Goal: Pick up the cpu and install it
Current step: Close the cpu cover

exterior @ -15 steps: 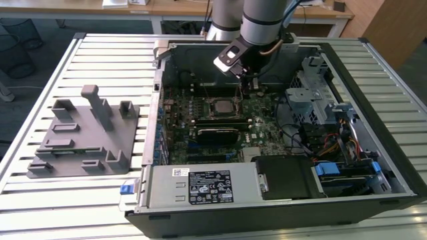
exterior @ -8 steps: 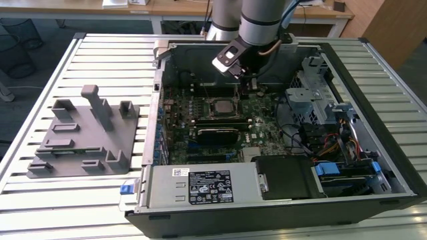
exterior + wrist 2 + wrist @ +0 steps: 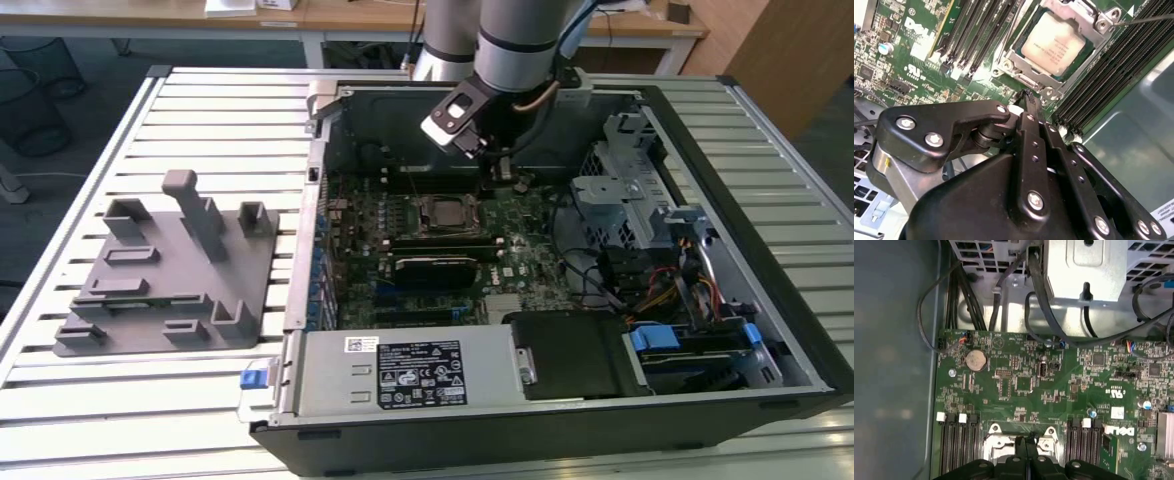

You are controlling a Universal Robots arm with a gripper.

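Presently near the seated cpu [image 3: 1056, 42] with gripper [image 3: 1028, 96] closed, empty; computer case [image 3: 561, 428], grey tray [image 3: 160, 290] on slatted metal desk [image 3: 174, 405]; wooden furniture [image 3: 360, 15] behind.

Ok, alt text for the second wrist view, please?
The cpu lies seated in its metal socket on the green motherboard, memory slots on both sides. The black gripper is in the foreground, jaws shut and empty, its tip near the socket's corner.

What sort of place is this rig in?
Probably a lab or workshop bench: an open black desktop computer case on a slatted silver metal table, a grey plastic tray with posts beside it, wooden desks behind.
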